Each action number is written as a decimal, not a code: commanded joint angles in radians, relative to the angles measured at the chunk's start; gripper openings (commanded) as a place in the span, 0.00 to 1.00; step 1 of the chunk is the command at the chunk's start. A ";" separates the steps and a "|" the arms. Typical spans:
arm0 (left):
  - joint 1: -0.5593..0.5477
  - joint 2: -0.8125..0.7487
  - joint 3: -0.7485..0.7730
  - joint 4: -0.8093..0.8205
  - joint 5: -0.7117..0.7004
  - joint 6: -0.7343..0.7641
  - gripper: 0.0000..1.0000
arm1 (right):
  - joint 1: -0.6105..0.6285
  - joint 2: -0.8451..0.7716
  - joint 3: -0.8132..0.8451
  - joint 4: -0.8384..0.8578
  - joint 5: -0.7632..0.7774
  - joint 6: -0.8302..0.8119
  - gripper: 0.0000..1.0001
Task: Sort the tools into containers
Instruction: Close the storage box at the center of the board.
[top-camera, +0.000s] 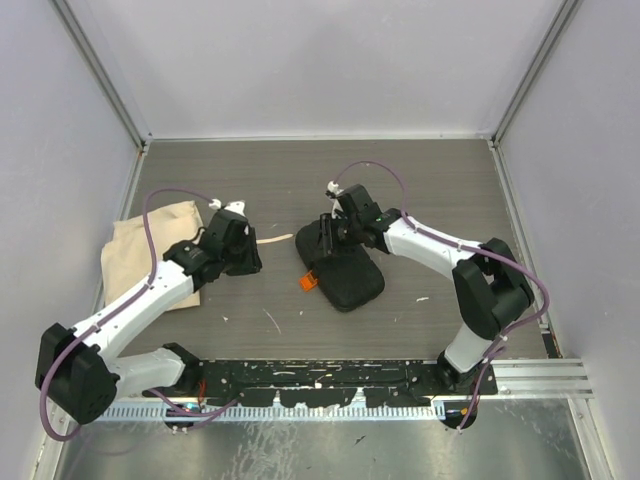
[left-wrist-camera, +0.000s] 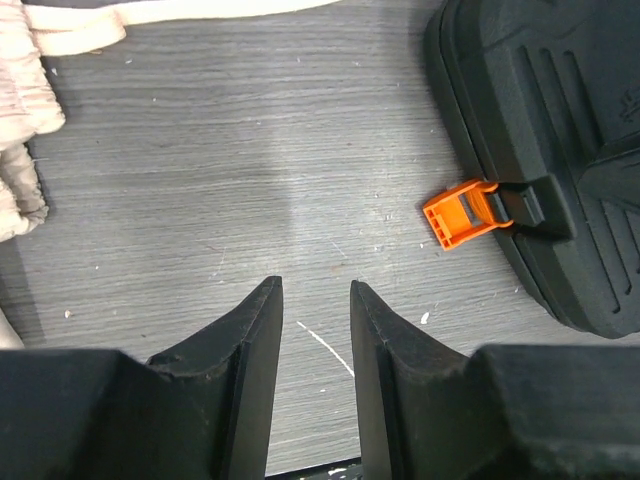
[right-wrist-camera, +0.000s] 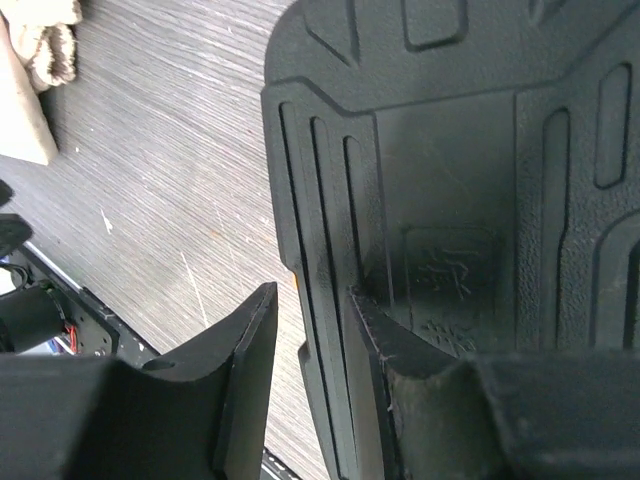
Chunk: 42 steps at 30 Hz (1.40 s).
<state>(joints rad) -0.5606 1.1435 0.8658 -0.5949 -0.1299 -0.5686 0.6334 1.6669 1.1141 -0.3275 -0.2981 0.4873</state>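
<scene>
Right wrist view, we list: tool case (right-wrist-camera: 480, 150), hard ribbed plastic, likely light yet slick; right gripper (right-wrist-camera: 312, 292) part open with its rim between the fingers, our surest place to hold.

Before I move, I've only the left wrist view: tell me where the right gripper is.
Observer: The right gripper straddles the case rim at its far end; I can't tell whether it's clamped.
Operator: Say what lies near my gripper, out of my view.
Observer: The bag's pale strap lies between the left gripper and the case's far end.
Operator: Report the bag.
Observer: The left arm crosses over the near corner of the bag.
</scene>
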 joint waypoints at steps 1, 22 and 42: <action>0.008 0.006 -0.011 0.070 0.016 -0.020 0.35 | 0.002 -0.062 -0.004 0.085 0.014 -0.017 0.39; 0.008 0.228 -0.060 0.276 0.190 -0.082 0.46 | 0.001 -0.020 0.012 -0.211 0.286 -0.276 0.70; 0.008 0.342 -0.005 0.369 0.306 -0.099 0.45 | -0.124 -0.243 -0.330 -0.123 0.355 0.123 0.69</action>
<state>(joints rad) -0.5560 1.4738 0.8139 -0.3012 0.1337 -0.6472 0.5323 1.4464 0.8909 -0.2756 -0.0212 0.4923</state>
